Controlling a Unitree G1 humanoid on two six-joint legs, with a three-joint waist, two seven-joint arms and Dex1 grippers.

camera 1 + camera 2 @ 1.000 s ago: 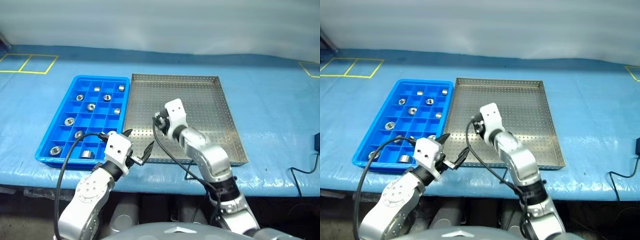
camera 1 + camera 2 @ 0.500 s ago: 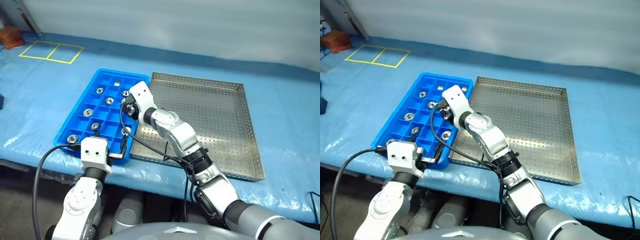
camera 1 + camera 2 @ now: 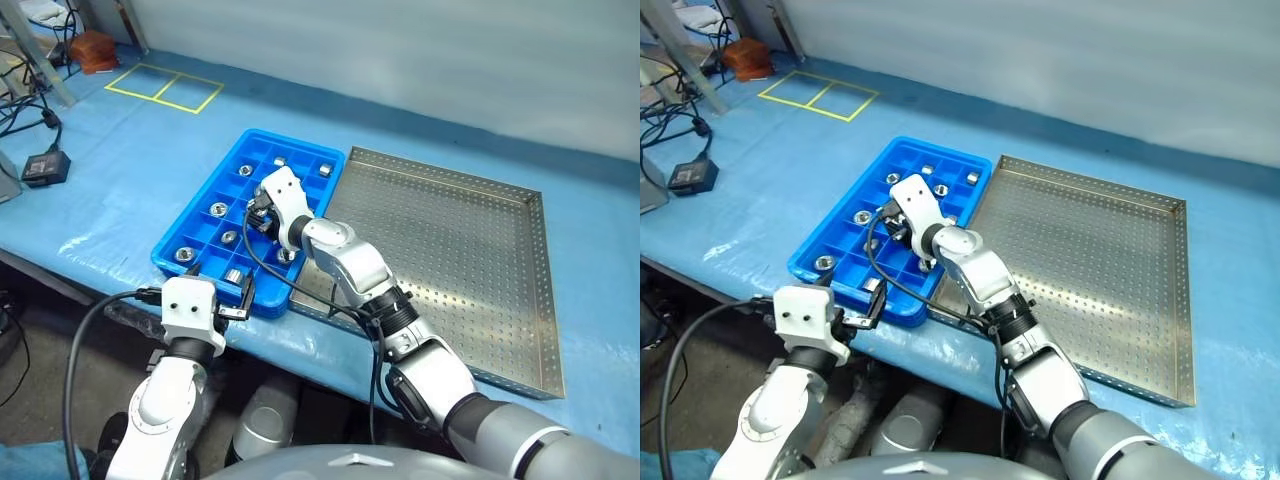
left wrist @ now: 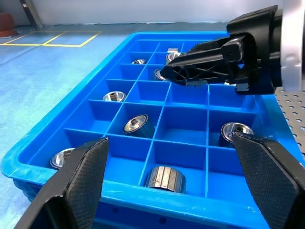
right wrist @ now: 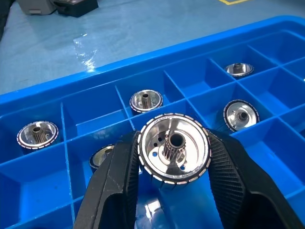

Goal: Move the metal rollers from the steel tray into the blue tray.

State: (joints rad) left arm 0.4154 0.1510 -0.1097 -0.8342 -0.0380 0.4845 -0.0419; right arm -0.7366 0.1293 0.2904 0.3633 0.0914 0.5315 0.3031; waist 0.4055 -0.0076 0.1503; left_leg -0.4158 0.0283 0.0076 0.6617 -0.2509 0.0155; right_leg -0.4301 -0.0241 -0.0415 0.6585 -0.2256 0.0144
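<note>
Gripping a small shiny silver metal roller (image 5: 173,153) between its two black ribbed fingers (image 5: 121,186), the right gripper (image 3: 262,216) hung low over the bright blue plastic tray with its grid of small square compartments (image 3: 192,230). The jaws were clamped on the roller's ridged rim from both sides, so its flat face and toothed centre hole looked back along the fingers. That sideways hold probably kept the piece steady for lowering into one cell. The arm reached across from the robot's right, over the seam between the two trays, with the gripper over the middle cells of the blue tray.

Around it, other metal rollers (image 5: 146,100) already sat singly in scattered compartments, one to a cell, some on their flat faces and one near the front on its side (image 4: 165,178). Several cells beneath and beside the gripper lay free, so a drop there looked feasible.

The left gripper (image 4: 171,162) waited at the near edge of the blue tray, fingers spread wide and grasping nothing, likely kept clear of the working arm.

The large grey steel tray with perforated floor and low rim (image 3: 470,260) lay touching the blue tray on the robot's right; no rollers could be made out on its visible floor.
</note>
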